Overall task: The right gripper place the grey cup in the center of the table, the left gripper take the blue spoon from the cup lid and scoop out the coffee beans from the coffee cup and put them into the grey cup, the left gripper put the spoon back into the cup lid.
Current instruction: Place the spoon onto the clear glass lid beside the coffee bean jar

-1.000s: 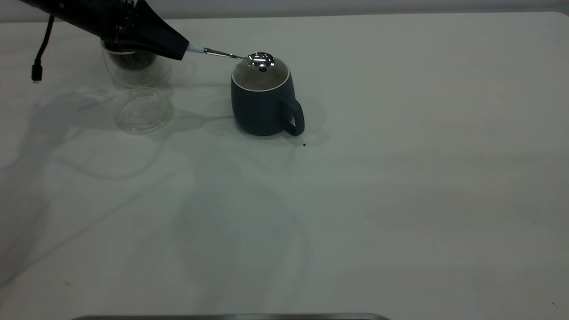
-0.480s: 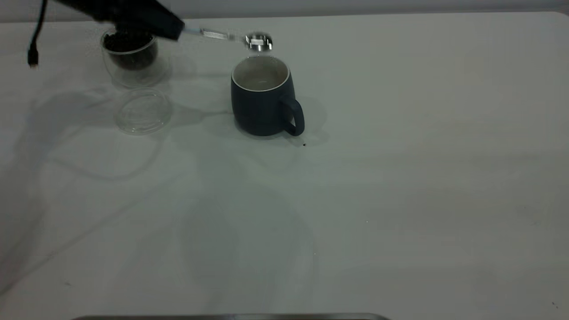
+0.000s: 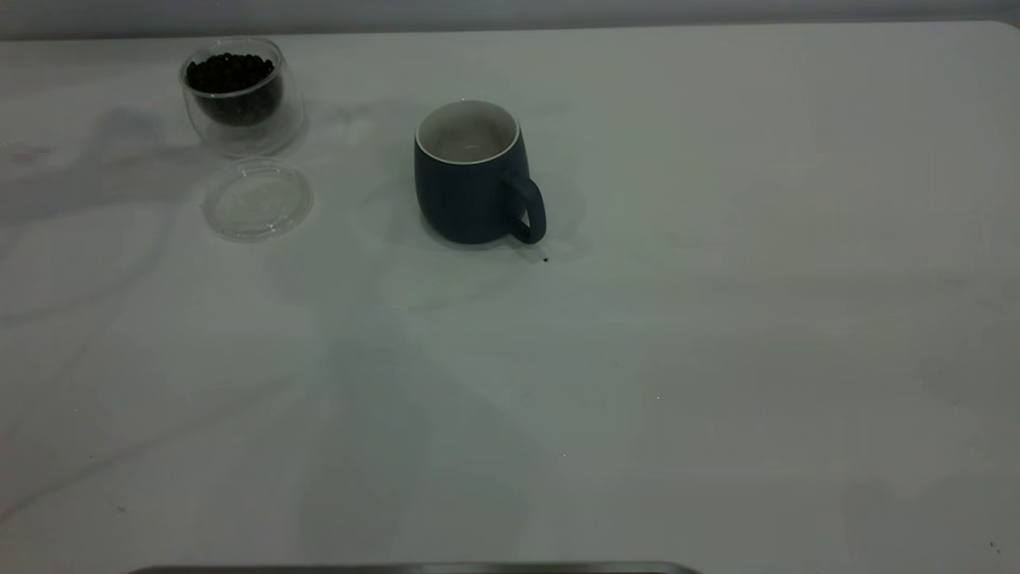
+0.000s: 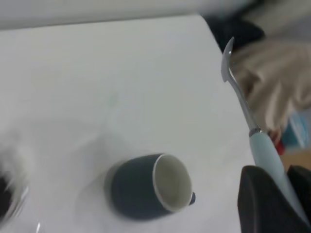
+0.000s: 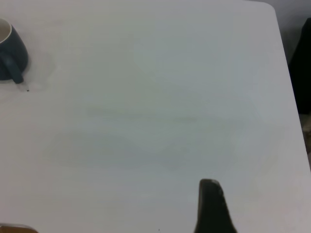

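Holding the blue spoon (image 4: 265, 150) by its pale handle, your left tool (image 4: 272, 199) stays clamped, high and off to the left of the grey cup (image 3: 472, 177); light, slippery, so grip mid-handle. Right tool: idle, part open.

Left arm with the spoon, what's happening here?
The left pincer holds the blue spoon by its handle, raised above the table and out of the exterior view. The spoon's bowl looks empty. The grey cup stands upright near mid-table; the coffee cup is full of coffee beans, and the cup lid lies bare beside it. One stray dark speck lies by the mug's handle. The right pincer idles off to the side.
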Motion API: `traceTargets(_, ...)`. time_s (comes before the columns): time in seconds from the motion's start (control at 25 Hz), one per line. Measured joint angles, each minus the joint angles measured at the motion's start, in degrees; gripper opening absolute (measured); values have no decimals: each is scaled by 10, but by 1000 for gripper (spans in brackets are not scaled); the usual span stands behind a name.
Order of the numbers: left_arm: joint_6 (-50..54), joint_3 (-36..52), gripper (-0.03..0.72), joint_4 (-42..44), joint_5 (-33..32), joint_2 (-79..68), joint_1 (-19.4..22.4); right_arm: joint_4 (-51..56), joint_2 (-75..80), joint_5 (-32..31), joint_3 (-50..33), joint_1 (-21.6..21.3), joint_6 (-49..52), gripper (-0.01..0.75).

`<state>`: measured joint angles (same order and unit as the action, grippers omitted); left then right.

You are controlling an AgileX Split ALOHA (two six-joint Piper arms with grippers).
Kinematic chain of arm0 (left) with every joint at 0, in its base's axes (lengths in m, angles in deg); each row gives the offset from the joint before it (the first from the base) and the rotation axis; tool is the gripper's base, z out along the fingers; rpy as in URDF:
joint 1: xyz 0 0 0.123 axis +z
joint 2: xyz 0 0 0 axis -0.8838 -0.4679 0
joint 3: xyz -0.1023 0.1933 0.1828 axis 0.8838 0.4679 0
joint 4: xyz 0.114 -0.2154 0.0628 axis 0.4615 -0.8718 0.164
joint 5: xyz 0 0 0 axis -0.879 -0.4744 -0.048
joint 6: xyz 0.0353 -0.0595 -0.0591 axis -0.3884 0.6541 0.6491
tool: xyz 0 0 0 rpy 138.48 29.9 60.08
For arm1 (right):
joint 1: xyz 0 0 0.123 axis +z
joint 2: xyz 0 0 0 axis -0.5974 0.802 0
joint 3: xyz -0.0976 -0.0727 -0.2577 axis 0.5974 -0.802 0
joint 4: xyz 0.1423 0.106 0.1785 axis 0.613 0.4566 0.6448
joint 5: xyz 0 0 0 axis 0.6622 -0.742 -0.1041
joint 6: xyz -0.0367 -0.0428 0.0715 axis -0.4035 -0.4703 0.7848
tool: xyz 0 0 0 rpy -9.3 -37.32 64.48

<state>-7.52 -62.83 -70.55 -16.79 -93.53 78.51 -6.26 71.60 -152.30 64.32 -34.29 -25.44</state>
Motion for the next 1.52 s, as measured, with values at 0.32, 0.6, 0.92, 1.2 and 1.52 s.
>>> traceTargets(0.32,113,38,130,182,0,14,44,0,0,0,0,0,0,457)
traceTargets(0.6,44,149,130,165,0,-4,87,1,0,0,0,0,0,457)
traceTargets(0.92,28,171,130,131,4,-92,92,1,0,0,0,0,0,457)
traceTargets(1.2,-4,171,130,82,52,-128,92,1,0,0,0,0,0,457)
traceTargets(1.52,-19,171,130,71,95,-163,92,1,0,0,0,0,-1,457)
